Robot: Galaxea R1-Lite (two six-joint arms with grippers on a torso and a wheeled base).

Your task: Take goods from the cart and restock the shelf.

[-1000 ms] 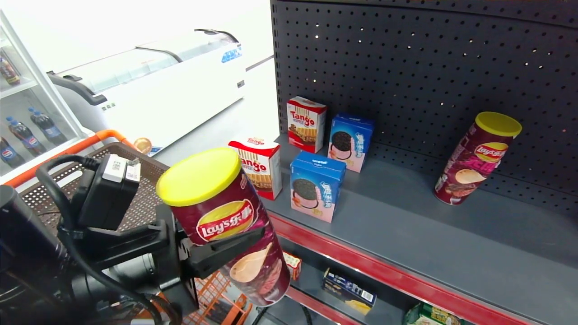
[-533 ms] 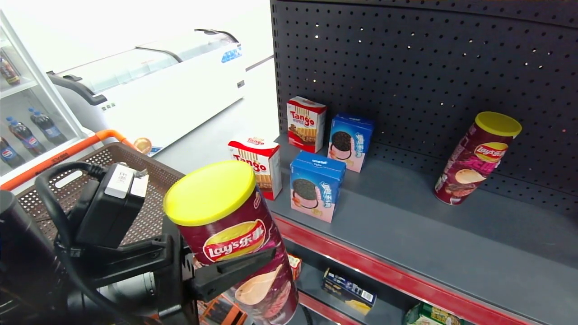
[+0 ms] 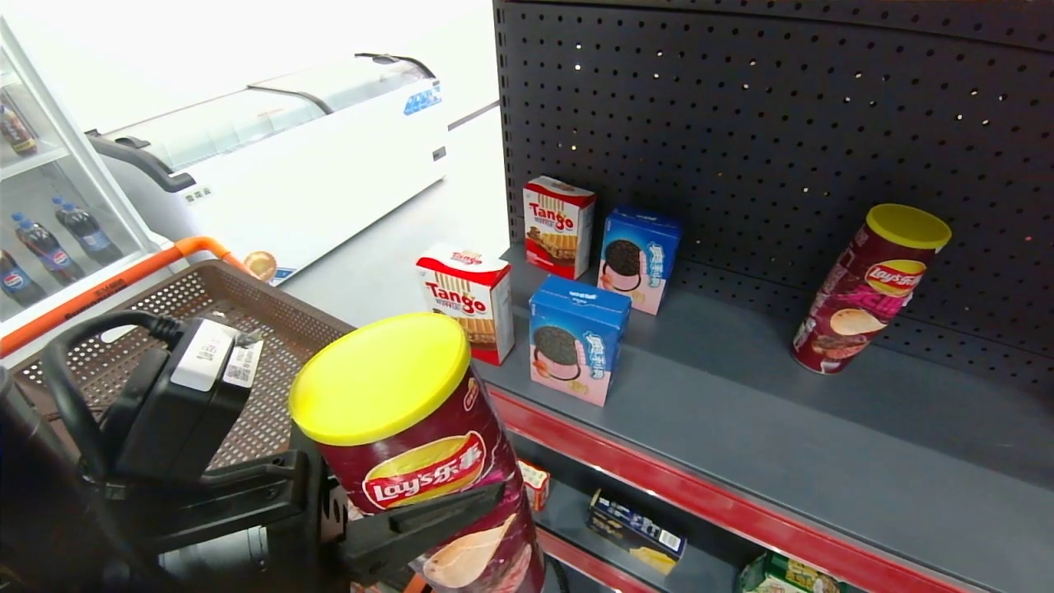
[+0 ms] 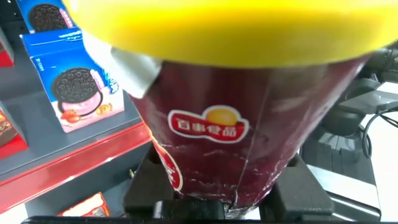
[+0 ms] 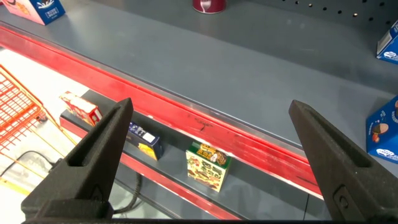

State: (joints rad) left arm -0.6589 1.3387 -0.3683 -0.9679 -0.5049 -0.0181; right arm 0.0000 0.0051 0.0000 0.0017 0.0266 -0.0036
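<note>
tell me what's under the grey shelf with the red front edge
A lower shelf holding a small red-and-white box, a dark blue-and-yellow box and a green packet. The grey shelf board covers anything farther back.

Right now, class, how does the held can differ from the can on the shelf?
The held can is clamped in the left pincer; the shelf can stands free. The held can hangs short of the shelf; the shelf can rests at its back, by the pegboard. Both are maroon with yellow lids.
</note>
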